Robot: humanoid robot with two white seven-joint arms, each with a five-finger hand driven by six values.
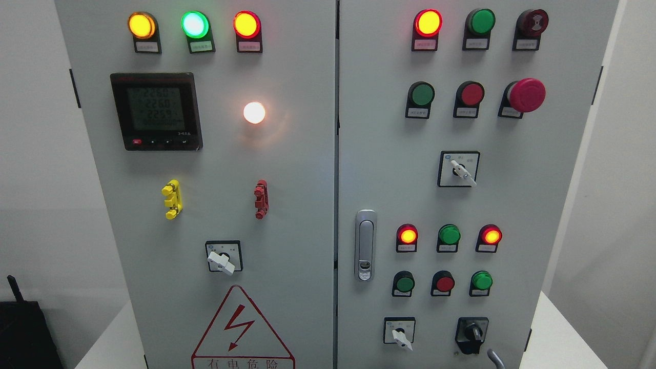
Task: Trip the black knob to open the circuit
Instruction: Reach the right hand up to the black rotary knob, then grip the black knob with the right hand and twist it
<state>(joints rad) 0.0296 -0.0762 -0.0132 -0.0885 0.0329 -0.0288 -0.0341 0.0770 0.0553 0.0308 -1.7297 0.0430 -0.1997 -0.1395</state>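
The black knob [472, 333] sits low on the cabinet's right door [558, 205], near the bottom right corner, its handle upright. Just left of it is a white selector switch [401, 335]; above are a green button [482, 281] and a red button [444, 283]. The grey tip of a robot hand curves up just beside the knob's lower right. Nothing covers the knob. Only the tip of one robot hand is in view, so I cannot tell the state of the fingers. The cabinet stands on a white tabletop [556, 338].

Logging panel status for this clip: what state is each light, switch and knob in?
Top-left lamps: all three lit.
White lamp: lit.
Meter: on.
Top-right red lamp: lit.
Black knob: handle vertical.
Latch: closed.
Emergency stop: unclear.
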